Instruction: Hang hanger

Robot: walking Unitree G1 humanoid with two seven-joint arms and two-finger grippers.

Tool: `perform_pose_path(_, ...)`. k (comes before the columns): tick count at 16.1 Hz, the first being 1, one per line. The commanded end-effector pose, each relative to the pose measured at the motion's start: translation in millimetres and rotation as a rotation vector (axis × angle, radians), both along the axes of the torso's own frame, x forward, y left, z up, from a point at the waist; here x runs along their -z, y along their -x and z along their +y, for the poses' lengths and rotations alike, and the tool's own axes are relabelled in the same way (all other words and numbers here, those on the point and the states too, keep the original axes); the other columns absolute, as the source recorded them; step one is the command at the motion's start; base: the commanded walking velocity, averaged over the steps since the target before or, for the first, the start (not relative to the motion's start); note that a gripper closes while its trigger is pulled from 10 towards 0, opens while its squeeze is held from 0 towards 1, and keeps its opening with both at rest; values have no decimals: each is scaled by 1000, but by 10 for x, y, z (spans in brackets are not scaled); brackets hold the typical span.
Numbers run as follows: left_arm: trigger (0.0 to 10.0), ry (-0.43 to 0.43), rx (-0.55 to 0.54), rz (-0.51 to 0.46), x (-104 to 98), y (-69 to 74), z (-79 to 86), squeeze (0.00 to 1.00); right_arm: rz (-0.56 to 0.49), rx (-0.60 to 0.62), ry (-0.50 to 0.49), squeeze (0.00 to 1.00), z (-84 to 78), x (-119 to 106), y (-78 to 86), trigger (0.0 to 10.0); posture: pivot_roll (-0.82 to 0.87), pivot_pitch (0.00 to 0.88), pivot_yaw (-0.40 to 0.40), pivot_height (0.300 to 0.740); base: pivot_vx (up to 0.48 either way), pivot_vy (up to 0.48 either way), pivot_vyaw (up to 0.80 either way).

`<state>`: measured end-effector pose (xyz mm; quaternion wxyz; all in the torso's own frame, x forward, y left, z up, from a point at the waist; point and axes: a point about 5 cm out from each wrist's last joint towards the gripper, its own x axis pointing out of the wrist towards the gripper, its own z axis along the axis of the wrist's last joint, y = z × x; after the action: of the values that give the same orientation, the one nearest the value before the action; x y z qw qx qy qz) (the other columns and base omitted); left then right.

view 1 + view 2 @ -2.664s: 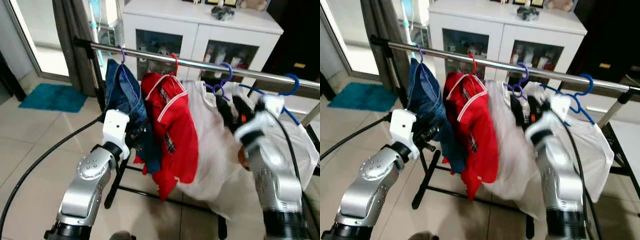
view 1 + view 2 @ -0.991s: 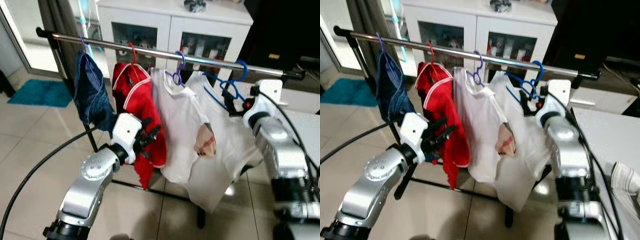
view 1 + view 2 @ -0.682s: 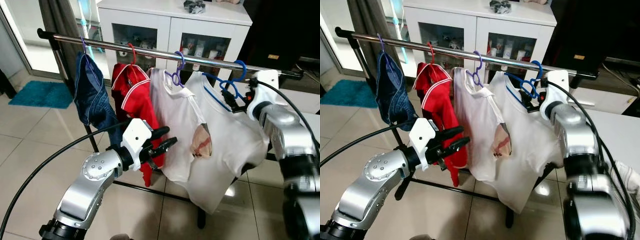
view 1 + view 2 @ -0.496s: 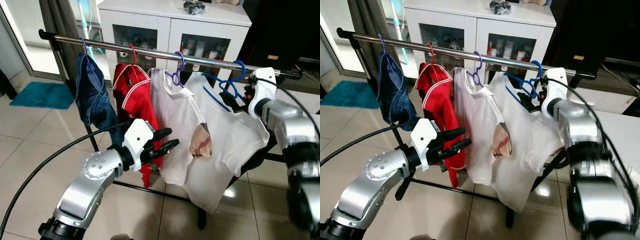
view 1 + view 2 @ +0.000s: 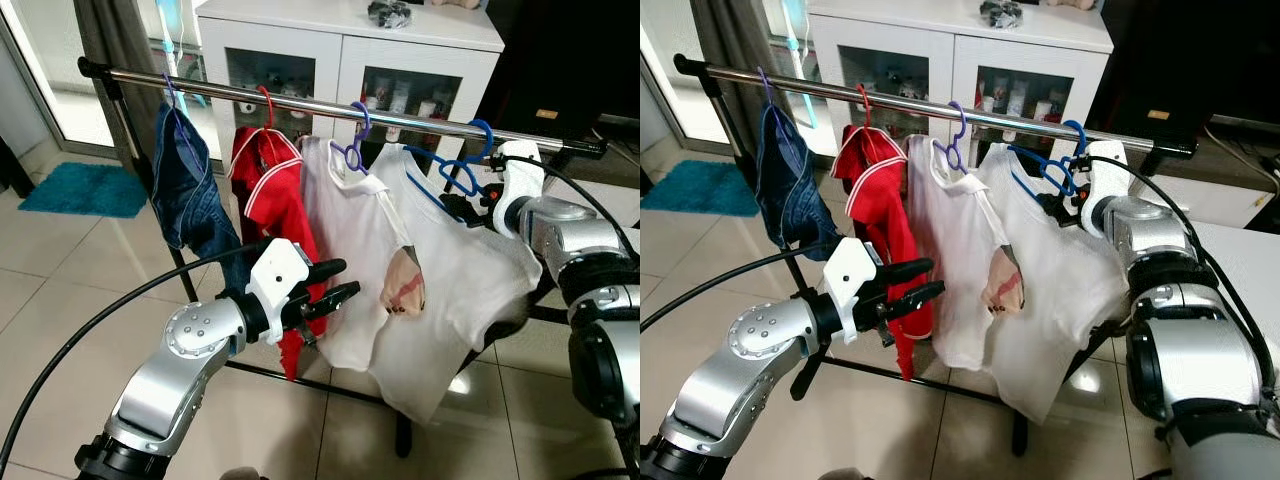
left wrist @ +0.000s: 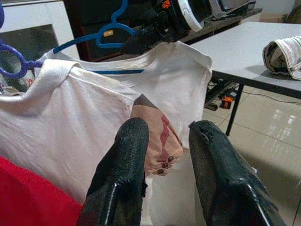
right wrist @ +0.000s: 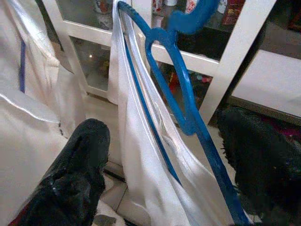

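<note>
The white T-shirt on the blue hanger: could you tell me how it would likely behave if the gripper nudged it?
The white T-shirt drapes in soft folds, so it would probably give way limply. Its blue hanger hooks over the rail, so both would likely swing or slide.

We see a home: a clothes rail (image 5: pixel 300 103) hung with garments, a white glass-fronted cabinet (image 5: pixel 340 60), tiled floor (image 5: pixel 60 300), a teal mat (image 5: pixel 85 190).

Left gripper (image 6: pixel 162 141) fingers (image 6: pixel 127 160) parted, before white shirt (image 6: pixel 84 122) on purple hanger (image 6: pixel 101 37); grey table (image 6: pixel 235 52) beyond.
</note>
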<state>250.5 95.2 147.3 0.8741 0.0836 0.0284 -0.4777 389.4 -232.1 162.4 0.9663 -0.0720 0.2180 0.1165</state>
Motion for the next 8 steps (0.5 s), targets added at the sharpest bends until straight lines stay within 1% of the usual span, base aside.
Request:
perform_pose_path(1,10000,-4,29,-20,-58,17,-32,0,-29,-3,-20,0,5,-88,-36,0,110,0,-56,740,0,0,0)
perform_pose_path(6,10000,-7,35,-15,-43,23,-43,0,-44,-13,-39,0,-11,-152,-54,0,107,0,-54,740,0,0,0)
perform_pose_path(8,10000,-11,38,-14,-38,23,-48,0,-45,-9,-32,0,-31,-156,-54,0,106,0,-54,740,0,0,0)
